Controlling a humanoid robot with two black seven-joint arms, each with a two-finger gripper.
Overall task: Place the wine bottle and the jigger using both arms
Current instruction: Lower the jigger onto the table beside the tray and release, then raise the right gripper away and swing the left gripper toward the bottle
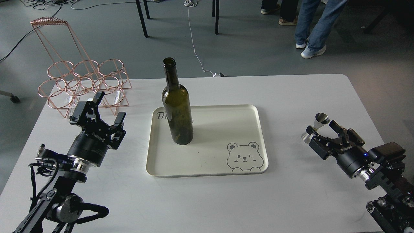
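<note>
The dark green wine bottle [177, 111] stands upright on the left part of the cream tray [220, 129] in the middle of the white table. The steel jigger [315, 127] stands on the table to the right of the tray. My right gripper [322, 129] is open, its fingers spread on either side of the jigger, the left finger overlapping the jigger's lower cone. My left gripper [110, 106] is open and empty, left of the tray and apart from the bottle.
A copper wire bottle rack [84, 81] stands at the table's back left, just behind my left gripper. The tray has a bear drawing [243, 157] at its front right. People's legs [310, 29] and chair legs are on the floor beyond the table.
</note>
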